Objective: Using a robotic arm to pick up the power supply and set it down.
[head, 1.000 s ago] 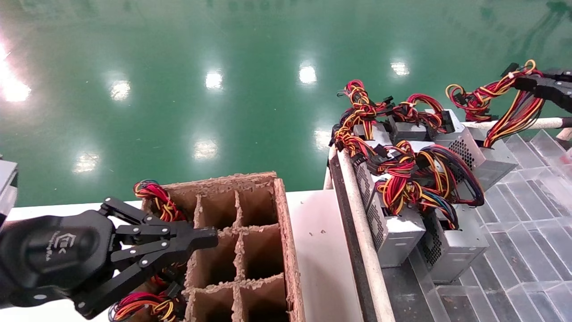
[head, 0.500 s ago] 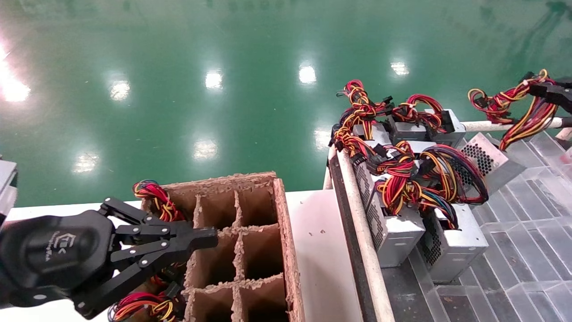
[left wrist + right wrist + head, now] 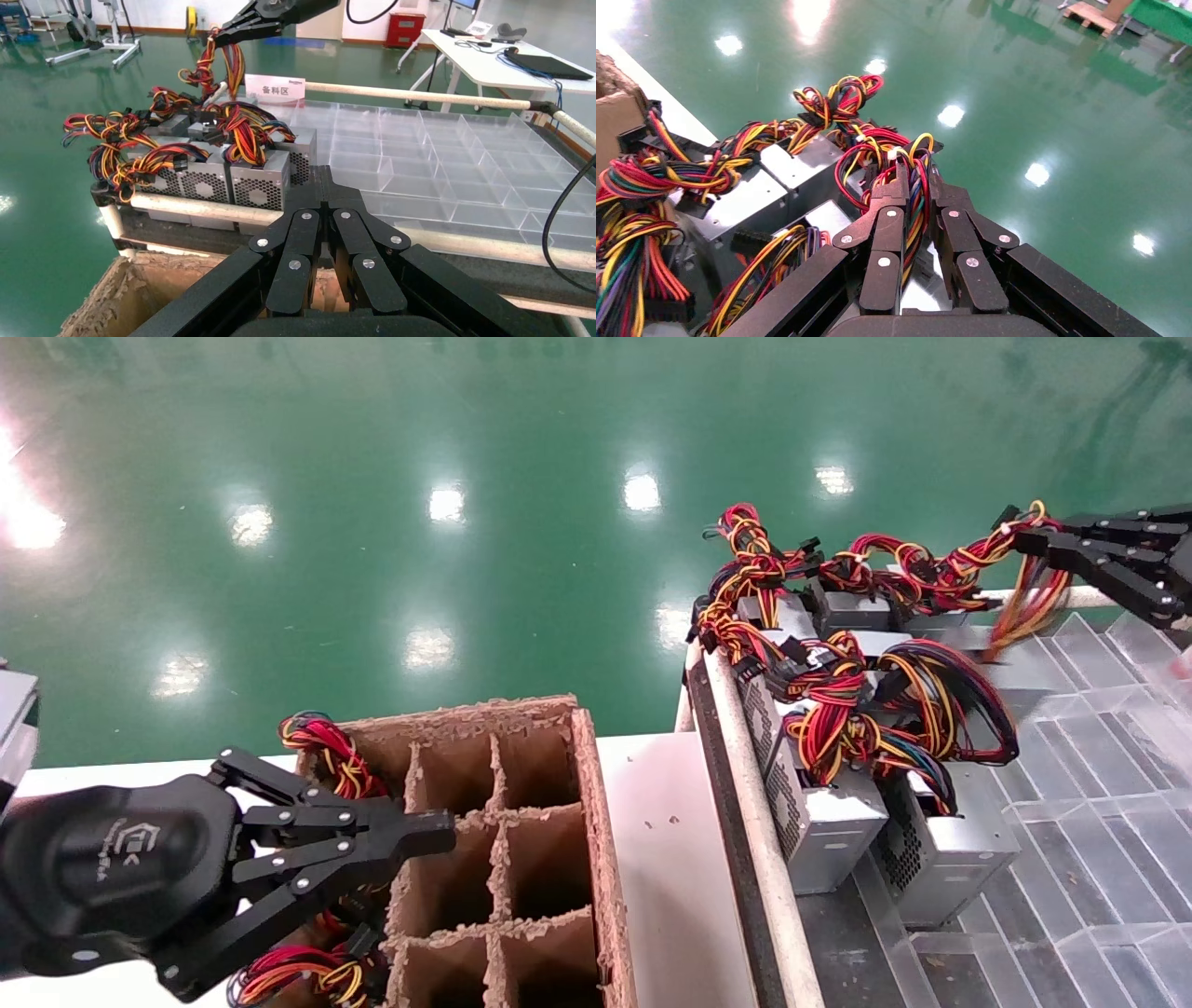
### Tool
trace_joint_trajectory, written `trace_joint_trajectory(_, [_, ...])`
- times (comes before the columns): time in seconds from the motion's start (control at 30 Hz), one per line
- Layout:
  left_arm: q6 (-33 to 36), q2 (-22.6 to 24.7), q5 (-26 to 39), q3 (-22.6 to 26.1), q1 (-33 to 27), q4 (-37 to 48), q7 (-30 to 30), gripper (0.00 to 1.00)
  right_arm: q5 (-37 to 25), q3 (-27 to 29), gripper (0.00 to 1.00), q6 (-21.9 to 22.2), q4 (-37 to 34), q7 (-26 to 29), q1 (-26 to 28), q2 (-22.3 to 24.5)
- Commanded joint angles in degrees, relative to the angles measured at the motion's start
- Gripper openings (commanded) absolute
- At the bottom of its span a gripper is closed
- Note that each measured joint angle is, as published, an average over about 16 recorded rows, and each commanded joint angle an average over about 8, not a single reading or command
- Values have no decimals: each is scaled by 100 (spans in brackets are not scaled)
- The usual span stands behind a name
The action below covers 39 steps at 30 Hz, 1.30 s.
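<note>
My right gripper [image 3: 1029, 537] is at the far right above the rack, shut on a red, yellow and orange cable bundle [image 3: 914, 200] that runs between its fingers. The bundle trails down to a silver-grey power supply [image 3: 1017, 658], which shows blurred and low behind the others. Several more power supplies [image 3: 824, 822] stand side by side in the rack, vent sides [image 3: 256, 193] facing me, with cables piled on top. My left gripper [image 3: 442, 829] is shut and holds nothing. It hovers over the cardboard box [image 3: 549, 803].
The cardboard box is split into cells by dividers; its left cells hold cable bundles [image 3: 321, 747]. A white bar [image 3: 759, 840] edges the rack. Clear plastic compartment trays [image 3: 1108, 756] lie to the right of the power supplies. Green floor lies beyond.
My right gripper has swung left and slightly down with the cable bundle. The power supply hanging from it has turned and sunk lower. The left arm has not moved.
</note>
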Motion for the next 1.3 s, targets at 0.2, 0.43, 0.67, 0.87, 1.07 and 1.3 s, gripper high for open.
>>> trace_joint_trajectory(0.2, [0, 0, 0, 0, 0, 0, 0, 0, -40, -30, 0, -144, -29, -16, -62, -58])
trace_joint_trajectory(0.43, [0, 0, 0, 0, 0, 0, 0, 0, -89, -64, 62, -153, -50, -45, -118, -142])
trace_joint_trajectory(0.67, [0, 0, 0, 0, 0, 0, 0, 0, -90, -66, 100, -202, -32, 27, -102, -313])
trace_joint_trajectory(0.87, [0, 0, 0, 0, 0, 0, 0, 0, -145, -105, 100, -192, -15, 66, -31, -411])
trace_joint_trajectory(1.07, [0, 0, 0, 0, 0, 0, 0, 0, -214, -153, 100, -311, 68, 119, 110, -482])
trace_joint_trajectory(1.3, [0, 0, 0, 0, 0, 0, 0, 0, 79, 17, 100, -538, 368, 251, 209, -493])
